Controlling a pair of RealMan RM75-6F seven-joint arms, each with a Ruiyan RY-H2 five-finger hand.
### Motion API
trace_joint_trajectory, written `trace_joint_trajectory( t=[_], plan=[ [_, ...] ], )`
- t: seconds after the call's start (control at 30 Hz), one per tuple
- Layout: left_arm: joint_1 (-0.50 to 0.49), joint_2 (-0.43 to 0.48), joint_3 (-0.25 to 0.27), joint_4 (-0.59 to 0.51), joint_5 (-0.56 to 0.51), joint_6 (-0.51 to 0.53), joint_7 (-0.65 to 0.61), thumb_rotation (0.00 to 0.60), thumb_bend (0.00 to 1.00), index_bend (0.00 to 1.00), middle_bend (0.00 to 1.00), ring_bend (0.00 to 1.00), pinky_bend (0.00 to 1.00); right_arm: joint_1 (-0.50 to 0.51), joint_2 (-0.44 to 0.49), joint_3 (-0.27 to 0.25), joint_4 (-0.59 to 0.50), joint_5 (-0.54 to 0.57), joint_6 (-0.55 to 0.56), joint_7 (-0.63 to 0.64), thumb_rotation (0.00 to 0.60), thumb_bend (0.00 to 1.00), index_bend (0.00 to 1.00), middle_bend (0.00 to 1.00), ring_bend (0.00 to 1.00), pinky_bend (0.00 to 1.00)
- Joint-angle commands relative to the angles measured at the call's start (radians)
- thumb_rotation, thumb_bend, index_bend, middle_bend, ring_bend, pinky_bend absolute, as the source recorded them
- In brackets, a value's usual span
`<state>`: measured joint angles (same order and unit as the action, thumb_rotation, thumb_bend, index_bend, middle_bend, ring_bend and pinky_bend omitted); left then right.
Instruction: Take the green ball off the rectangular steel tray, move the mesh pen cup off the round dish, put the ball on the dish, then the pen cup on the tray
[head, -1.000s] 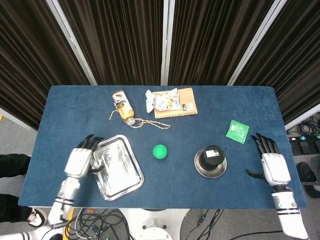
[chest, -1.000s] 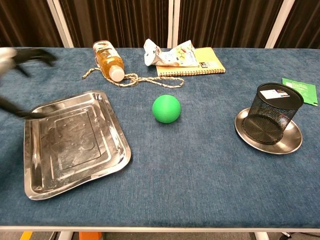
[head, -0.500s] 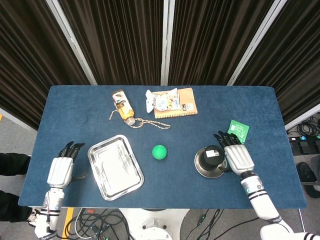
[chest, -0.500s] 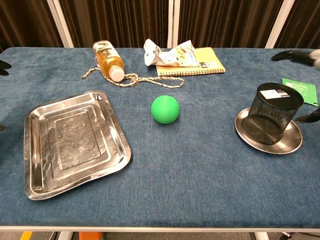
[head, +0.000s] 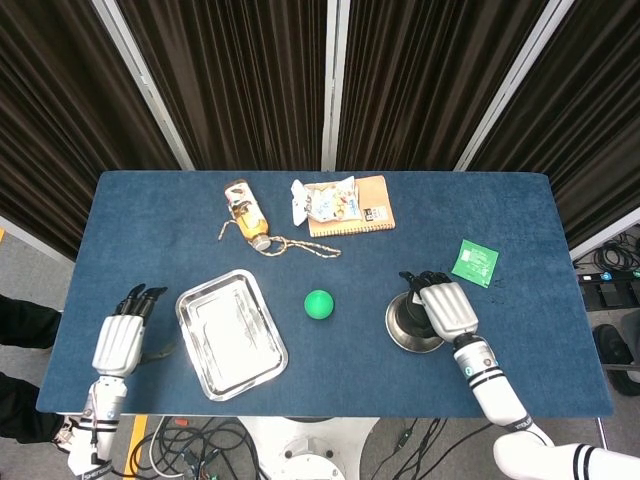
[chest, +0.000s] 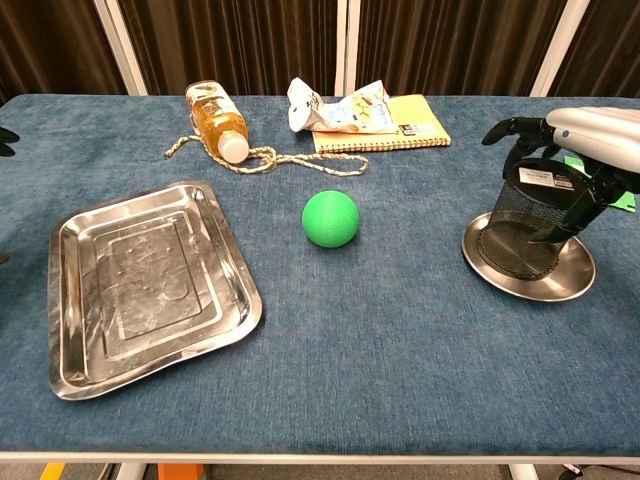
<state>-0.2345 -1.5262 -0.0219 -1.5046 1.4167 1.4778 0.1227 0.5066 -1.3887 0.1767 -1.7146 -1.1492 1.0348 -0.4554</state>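
Right hand (chest: 585, 150) sits over the mesh pen cup (chest: 531, 222), fingers curled round its rim (whether it truly grips, I cannot tell), cup on the round dish (chest: 527, 281). Green ball (head: 319, 304) lies on the cloth between dish and steel tray (head: 231, 333); left hand (head: 120, 340) is spread, holding nothing, beside the tray.

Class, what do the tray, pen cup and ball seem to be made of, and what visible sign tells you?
Tray: polished metal, likely steel; mirror-like reflections.
Pen cup: black wire mesh, probably metal; see-through grid.
Ball: matte green, perhaps foam or rubber; no shine, so uncertain.
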Motion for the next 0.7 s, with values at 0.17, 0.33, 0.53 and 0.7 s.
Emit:
trace_joint_trajectory(
  t=[0.17,0.33,0.53,0.7],
  plan=[
    [0.009,0.002,-0.008,0.005,0.004,-0.009,-0.014,0.6,0.08,0.15,0.16,0.08,0.23,-0.001,0.009,-0.003,-0.022,-0.019,0.046,0.006,0.6,0.1,0.28,0.43,0.31,0.4],
    [0.014,0.001,-0.012,0.006,0.007,-0.016,-0.023,0.6,0.08,0.15,0.16,0.08,0.23,-0.002,0.029,-0.008,-0.045,-0.037,0.068,0.011,0.6,0.1,0.3,0.44,0.34,0.45],
    [0.019,0.005,-0.02,0.006,0.007,-0.022,-0.029,0.6,0.08,0.15,0.16,0.08,0.23,0.014,0.053,-0.01,-0.1,-0.064,0.062,0.02,0.6,0.11,0.31,0.45,0.35,0.47],
    [0.021,0.005,-0.024,0.01,0.007,-0.03,-0.029,0.6,0.08,0.15,0.16,0.08,0.23,0.024,0.078,-0.023,-0.182,-0.136,0.085,-0.019,0.6,0.1,0.31,0.46,0.35,0.48]
  ],
)
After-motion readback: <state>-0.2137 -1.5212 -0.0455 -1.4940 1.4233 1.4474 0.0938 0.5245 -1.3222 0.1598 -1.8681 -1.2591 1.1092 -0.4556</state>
